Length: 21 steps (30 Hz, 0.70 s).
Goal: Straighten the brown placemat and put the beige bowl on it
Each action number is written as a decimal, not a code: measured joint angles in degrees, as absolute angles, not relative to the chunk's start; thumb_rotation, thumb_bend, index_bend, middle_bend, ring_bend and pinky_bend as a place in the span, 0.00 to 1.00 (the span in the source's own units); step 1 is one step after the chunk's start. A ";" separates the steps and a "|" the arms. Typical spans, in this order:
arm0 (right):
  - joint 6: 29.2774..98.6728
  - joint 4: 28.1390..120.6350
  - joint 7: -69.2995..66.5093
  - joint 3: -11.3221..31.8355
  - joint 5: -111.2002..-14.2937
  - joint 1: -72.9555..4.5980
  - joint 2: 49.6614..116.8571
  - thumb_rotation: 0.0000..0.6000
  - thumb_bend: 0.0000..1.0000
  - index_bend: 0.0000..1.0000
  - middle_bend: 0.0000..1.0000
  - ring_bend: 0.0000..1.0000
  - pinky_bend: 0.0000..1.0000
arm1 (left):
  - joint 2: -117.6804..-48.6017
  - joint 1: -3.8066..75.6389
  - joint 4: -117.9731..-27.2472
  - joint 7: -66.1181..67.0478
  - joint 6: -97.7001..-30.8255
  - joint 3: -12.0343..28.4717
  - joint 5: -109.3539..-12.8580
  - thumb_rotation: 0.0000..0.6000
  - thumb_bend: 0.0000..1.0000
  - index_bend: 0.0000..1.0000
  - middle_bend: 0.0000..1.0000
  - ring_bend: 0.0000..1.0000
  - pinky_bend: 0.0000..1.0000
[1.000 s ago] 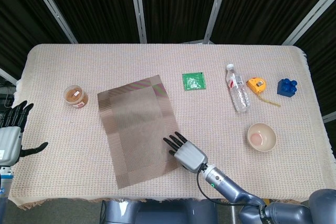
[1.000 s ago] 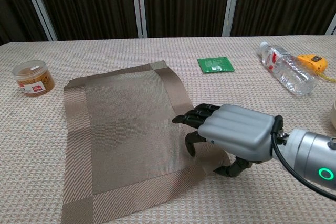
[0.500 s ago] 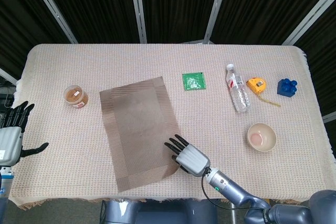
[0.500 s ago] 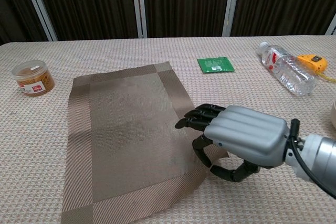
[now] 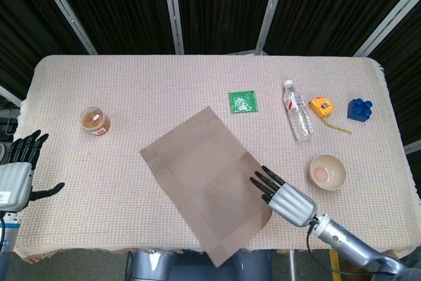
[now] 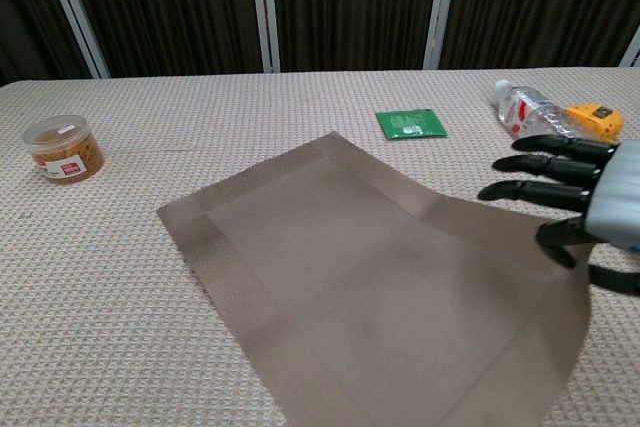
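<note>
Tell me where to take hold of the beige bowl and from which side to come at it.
Take the beige bowl by its rim, coming down from above on its near edge with the right hand, which is beside it. It sits upright and open, so fingers can probably hook over the thin rim, thumb outside. The water bottle lies well behind it.

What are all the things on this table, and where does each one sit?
Brown placemat: one, brown, skewed, front centre, one corner over the table's front edge.
Beige bowl: one, beige, front right, off the placemat.
Jar: one, clear with brown contents, left.
Green packet: one, green, centre back.
Water bottle: one, clear, lying down, right.
Tape measure: one, yellow, beside the bottle.
Toy block: one, blue, far right.
Table: one, beige woven cloth.
Right hand: fingers on the placemat's right edge.
Left hand: off the table's left edge, holding nothing.
</note>
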<state>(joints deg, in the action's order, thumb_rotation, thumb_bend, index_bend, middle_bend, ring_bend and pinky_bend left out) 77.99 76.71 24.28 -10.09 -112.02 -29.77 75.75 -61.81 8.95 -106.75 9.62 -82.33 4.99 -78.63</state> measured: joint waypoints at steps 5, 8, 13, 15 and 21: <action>79.31 69.81 28.89 -9.02 -115.14 -31.04 71.74 1.00 0.39 0.75 0.11 0.00 0.00 | -62.32 9.18 -106.77 10.73 -81.74 4.58 -78.88 1.00 0.00 0.00 0.00 0.00 0.00; 78.21 67.57 30.73 -7.67 -116.53 -33.74 70.26 1.00 0.38 0.75 0.11 0.00 0.00 | -62.52 9.24 -106.68 11.08 -81.72 4.57 -78.82 1.00 0.00 0.00 0.00 0.00 0.00; 73.98 64.64 33.55 -4.58 -117.16 -38.44 70.12 1.00 0.38 0.63 0.10 0.00 0.00 | -62.72 9.34 -106.10 11.22 -81.48 4.83 -77.92 1.00 0.00 0.00 0.00 0.00 0.00; 72.33 63.15 34.36 -3.10 -116.71 -39.84 70.89 1.00 0.31 0.33 0.05 0.00 0.00 | -62.75 9.39 -105.81 11.13 -81.24 4.96 -77.38 1.00 0.00 0.00 0.00 0.00 0.00; 72.03 60.66 36.16 -0.55 -113.88 -39.99 73.02 1.00 0.00 0.00 0.00 0.00 0.00 | -62.56 9.36 -105.08 10.49 -80.95 5.28 -76.37 1.00 0.00 0.00 0.00 0.00 0.00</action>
<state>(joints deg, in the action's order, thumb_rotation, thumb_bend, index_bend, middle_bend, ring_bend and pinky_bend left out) 72.03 60.66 36.16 -0.55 -113.88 -39.99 73.02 -62.56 9.36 -105.08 10.49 -80.95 5.28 -76.37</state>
